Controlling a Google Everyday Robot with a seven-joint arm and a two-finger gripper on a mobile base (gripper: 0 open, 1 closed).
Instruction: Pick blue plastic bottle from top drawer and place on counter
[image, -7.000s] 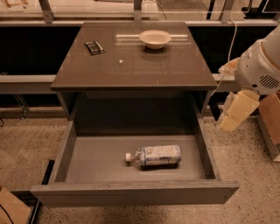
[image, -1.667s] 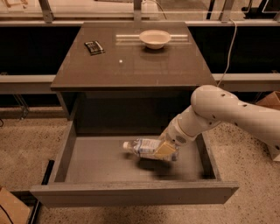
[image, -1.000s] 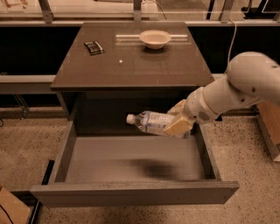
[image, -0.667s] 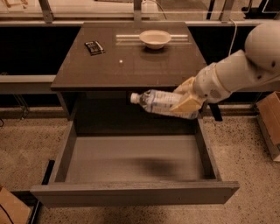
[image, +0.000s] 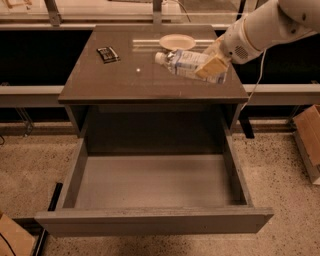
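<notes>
Over the counter, the gripper clamps the blue plastic bottle sideways.

The blue plastic bottle, sideways with its white cap toward 9 o'clock, hangs over the counter at 3 o'clock, clamped in the gripper; the top drawer stands pulled out.

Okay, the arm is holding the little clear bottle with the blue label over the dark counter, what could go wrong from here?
1. The two-finger gripper holds the small clear blue-labelled plastic bottle on its side. Released like that, it may roll across the glossy dark grey-brown counter and drop off, perhaps into the open grey top drawer.
2. The shallow white bowl sits just behind the bottle's cap end, so lowering further back might knock it.
</notes>
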